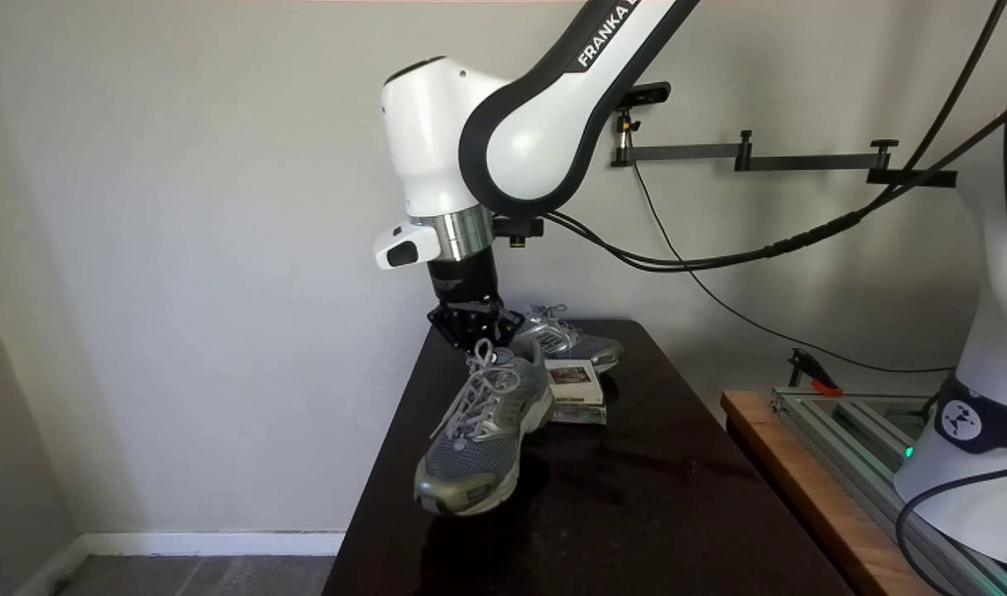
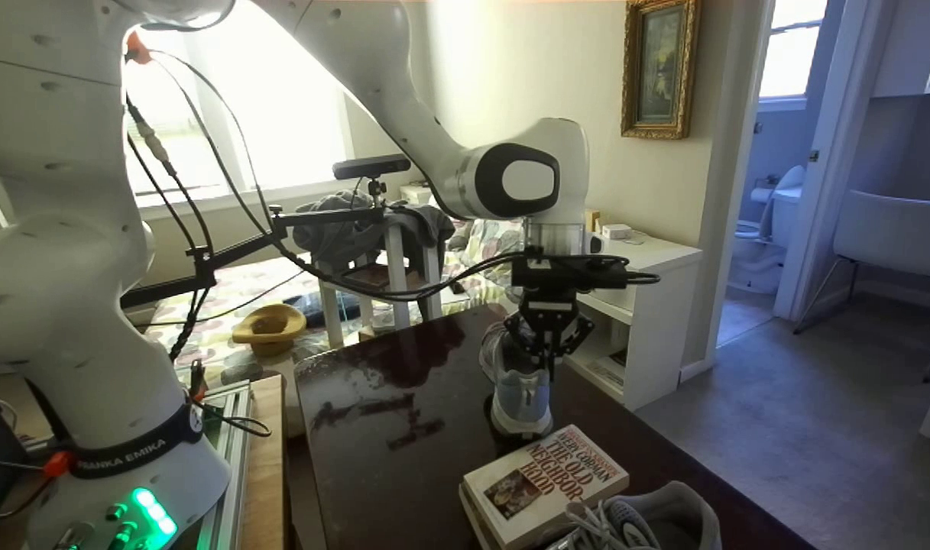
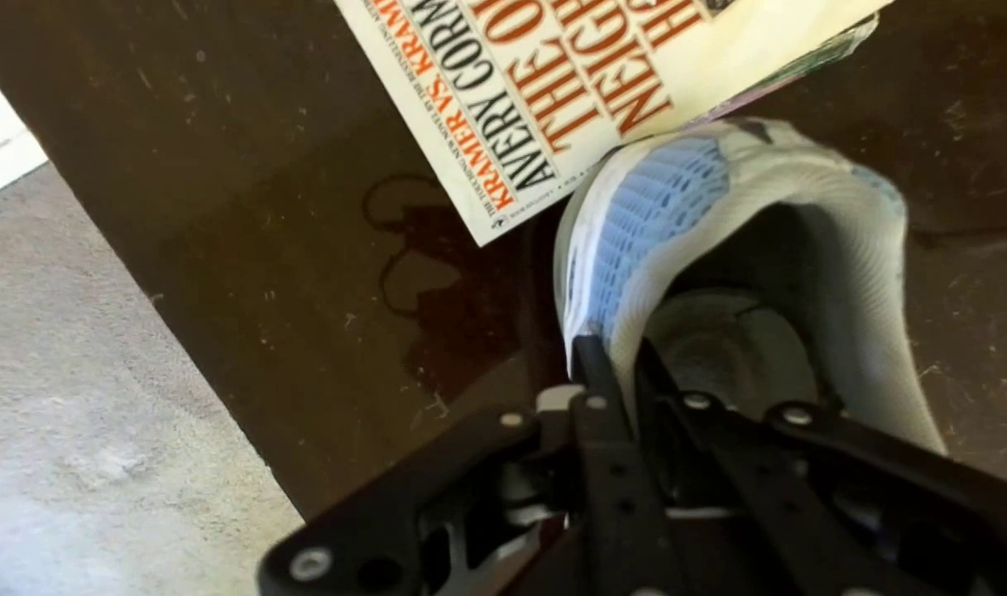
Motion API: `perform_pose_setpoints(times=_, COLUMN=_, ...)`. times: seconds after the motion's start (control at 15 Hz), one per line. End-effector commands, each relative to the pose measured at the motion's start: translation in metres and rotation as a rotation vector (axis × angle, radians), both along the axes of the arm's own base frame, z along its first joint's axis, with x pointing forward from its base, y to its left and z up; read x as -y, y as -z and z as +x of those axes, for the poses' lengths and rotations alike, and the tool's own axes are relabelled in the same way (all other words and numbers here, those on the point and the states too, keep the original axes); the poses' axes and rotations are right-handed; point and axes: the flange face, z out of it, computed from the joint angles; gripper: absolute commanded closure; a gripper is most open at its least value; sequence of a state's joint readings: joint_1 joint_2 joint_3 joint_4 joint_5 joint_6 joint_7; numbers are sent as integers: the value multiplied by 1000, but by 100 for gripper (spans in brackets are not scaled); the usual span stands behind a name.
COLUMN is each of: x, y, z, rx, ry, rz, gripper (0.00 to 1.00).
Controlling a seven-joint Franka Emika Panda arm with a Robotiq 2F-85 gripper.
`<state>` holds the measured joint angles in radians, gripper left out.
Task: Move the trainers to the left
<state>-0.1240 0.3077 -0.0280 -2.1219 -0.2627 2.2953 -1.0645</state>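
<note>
Two trainers [image 1: 482, 439] flank book stack [image 2: 552, 485]; pincer [image 3: 618, 346] clamped on one trainer's side collar [image 3: 677, 248], near stack; likely light, soft, squashy there; toe [image 1: 457, 492] may droop or twist; heel [image 2: 522, 401], nearest stack, probably firmer hold.

Books [image 1: 575, 383] on the table [image 1: 635, 472], between one trainer [image 1: 488, 430] and the other trainer [image 1: 576, 343]

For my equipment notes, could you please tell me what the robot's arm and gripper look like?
The arm is white and rounded, with black trim, a silver ring and white FRANKA lettering on black. Black cables run from it. The gripper is black, with hinged links, slim fingers and silver screws.
</note>
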Motion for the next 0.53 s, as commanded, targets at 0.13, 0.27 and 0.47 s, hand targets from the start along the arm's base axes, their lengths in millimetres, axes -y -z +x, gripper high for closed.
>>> perform_pose_setpoints(times=0.13, x=-15, y=10, z=3, rx=23, ry=-166, rz=-10, gripper=98)
perform_pose_setpoints(times=0.27, x=-19, y=17, z=1, rx=34, ry=-193, rz=7, gripper=98)
perform_pose_setpoints(times=0.47, x=-23, y=27, z=-3, rx=42, ry=-228, rz=18, gripper=98)
